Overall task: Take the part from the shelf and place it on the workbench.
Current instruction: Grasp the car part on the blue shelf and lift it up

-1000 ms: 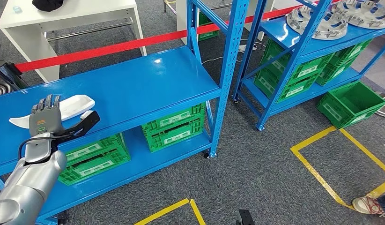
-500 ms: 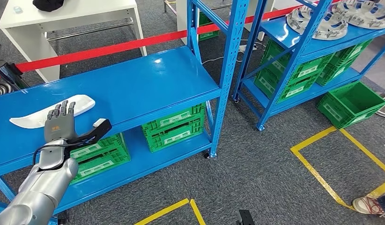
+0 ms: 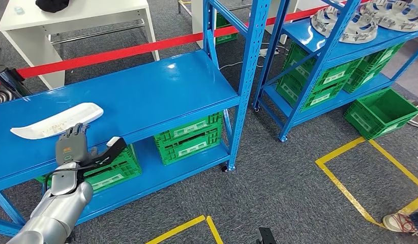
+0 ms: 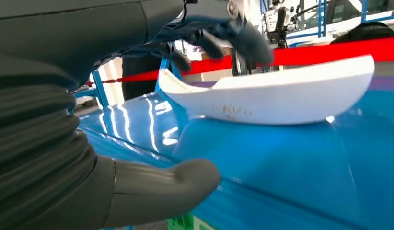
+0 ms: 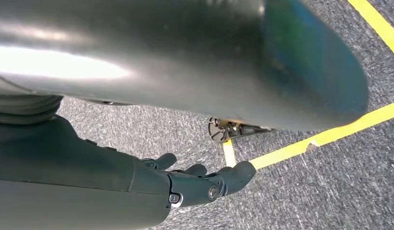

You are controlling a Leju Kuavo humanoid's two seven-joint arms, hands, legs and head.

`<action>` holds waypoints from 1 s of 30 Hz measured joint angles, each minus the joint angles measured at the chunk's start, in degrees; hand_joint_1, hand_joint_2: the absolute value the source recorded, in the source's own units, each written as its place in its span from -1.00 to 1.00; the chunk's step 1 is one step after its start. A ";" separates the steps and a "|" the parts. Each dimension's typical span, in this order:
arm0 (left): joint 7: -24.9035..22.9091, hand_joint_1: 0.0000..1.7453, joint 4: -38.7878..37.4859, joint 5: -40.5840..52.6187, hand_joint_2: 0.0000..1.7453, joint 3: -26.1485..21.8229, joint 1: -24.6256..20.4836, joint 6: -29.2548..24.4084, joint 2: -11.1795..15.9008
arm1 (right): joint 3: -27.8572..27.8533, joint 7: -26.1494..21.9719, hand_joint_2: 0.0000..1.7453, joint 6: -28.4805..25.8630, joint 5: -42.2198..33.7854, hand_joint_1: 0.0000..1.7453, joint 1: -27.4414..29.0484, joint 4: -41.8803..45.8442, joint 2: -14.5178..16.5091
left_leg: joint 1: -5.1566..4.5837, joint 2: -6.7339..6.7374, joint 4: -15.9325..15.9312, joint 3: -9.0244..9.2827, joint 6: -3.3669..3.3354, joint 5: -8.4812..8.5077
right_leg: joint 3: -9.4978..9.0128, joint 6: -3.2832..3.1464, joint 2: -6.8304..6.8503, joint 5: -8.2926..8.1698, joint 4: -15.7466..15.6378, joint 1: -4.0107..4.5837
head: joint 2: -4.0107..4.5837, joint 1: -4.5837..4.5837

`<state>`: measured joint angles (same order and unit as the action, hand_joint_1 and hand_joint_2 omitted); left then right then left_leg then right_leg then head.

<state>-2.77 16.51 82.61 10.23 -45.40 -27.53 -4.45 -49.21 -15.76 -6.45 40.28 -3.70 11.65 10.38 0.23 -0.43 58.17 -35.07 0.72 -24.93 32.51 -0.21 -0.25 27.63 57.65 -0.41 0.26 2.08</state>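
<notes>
A long white curved part (image 3: 57, 120) lies flat on the blue shelf top (image 3: 146, 91), toward its left end. My left hand (image 3: 72, 147) hovers at the shelf's front edge, just short of the part, palm down, fingers spread and thumb out, holding nothing. In the left wrist view the part (image 4: 276, 96) lies ahead of the hand, with the dark fingers (image 4: 243, 40) above its near end and the thumb (image 4: 171, 184) low over the shelf, apart from it. My right hand (image 5: 200, 182) hangs over the carpet with loosely bent fingers and nothing in it.
Green crates (image 3: 189, 137) fill the lower shelf. Red barrier tape (image 3: 120, 51) runs behind the shelf, with a white table (image 3: 80, 20) beyond it. A second blue rack (image 3: 344, 46) at right carries round metal parts. A green crate (image 3: 382, 112), yellow lines and a person's shoe (image 3: 397, 222) are on the floor.
My left hand has drawn back from over the part toward the shelf's front edge and sunk lower. The part has not moved.
</notes>
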 joint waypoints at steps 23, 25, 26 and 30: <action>4.29 -1.00 -0.53 -4.92 -0.50 -3.25 2.28 -5.48 0.08 | -0.28 -0.31 -1.00 0.28 1.44 -1.00 0.06 0.00 0.00 | 0.00 -0.01 0.00 0.00 0.00 0.00 | 0.01 0.00 0.01 0.01 0.00 0.00 | 0.00 0.00; 6.61 -1.00 -0.39 -6.80 -1.00 -4.55 2.17 -5.72 0.10 | -0.30 -0.29 -1.00 0.51 1.52 -1.00 0.06 0.00 0.00 | 0.00 -0.01 0.00 0.00 0.00 0.00 | 0.01 0.00 0.01 0.01 0.00 0.00 | 0.00 0.00; 7.65 -1.00 -0.26 -7.49 -1.00 -5.13 2.01 -5.52 0.10 | -0.33 -0.30 -1.00 0.58 1.54 -1.00 0.07 0.00 0.00 | 0.00 -0.01 0.00 0.00 0.00 0.00 | 0.02 0.00 0.01 0.01 0.00 0.00 | 0.00 0.00; 9.61 -1.00 0.54 -7.96 -1.00 -6.55 0.02 -4.50 0.06 | -0.68 -0.49 -1.00 0.66 1.52 -1.00 0.07 0.00 -0.02 | 0.01 -0.01 0.00 0.00 0.00 0.01 | 0.02 0.01 0.01 0.00 0.00 0.00 | 0.00 0.00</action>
<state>6.85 17.05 74.65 3.68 -45.38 -32.03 -4.39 -49.89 -16.25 -5.79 41.80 -3.64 11.65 10.37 0.23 -0.44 58.17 -35.07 0.72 -24.93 32.54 -0.21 -0.25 27.62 57.65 -0.40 0.26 2.08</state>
